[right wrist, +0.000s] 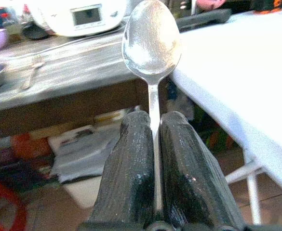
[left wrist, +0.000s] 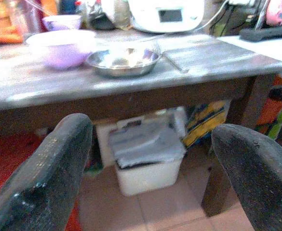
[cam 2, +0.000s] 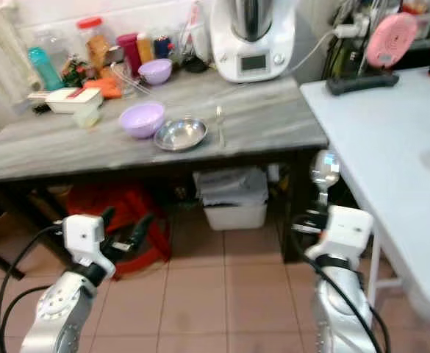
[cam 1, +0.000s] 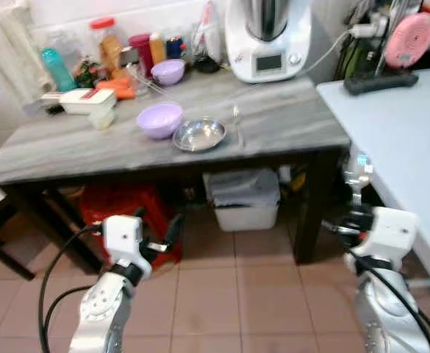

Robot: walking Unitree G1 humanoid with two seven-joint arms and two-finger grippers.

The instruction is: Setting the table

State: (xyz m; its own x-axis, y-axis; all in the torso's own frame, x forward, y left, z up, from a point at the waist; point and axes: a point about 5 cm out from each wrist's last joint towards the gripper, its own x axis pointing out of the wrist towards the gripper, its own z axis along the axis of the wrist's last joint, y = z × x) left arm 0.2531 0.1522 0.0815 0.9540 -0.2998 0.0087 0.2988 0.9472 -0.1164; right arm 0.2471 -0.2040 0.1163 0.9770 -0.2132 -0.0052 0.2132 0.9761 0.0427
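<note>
Grey bench (cam 1: 288, 118) across upper frame, white table (cam 1: 398, 140) at right edge. On bench centre: lilac bowl (cam 1: 159, 120), steel dish (cam 1: 199, 134), fork (cam 1: 237, 122). Lower left, left claw (cam 1: 167, 234) spread wide, holding nothing. Lower right, right claw (right wrist: 153, 159) clamped on upright spoon (right wrist: 152, 41).

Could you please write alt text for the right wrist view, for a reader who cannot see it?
The right hand grips a silver spoon by its handle, bowl upward, between two shut black fingers. Behind it stand a grey wooden table and a white table.
</note>
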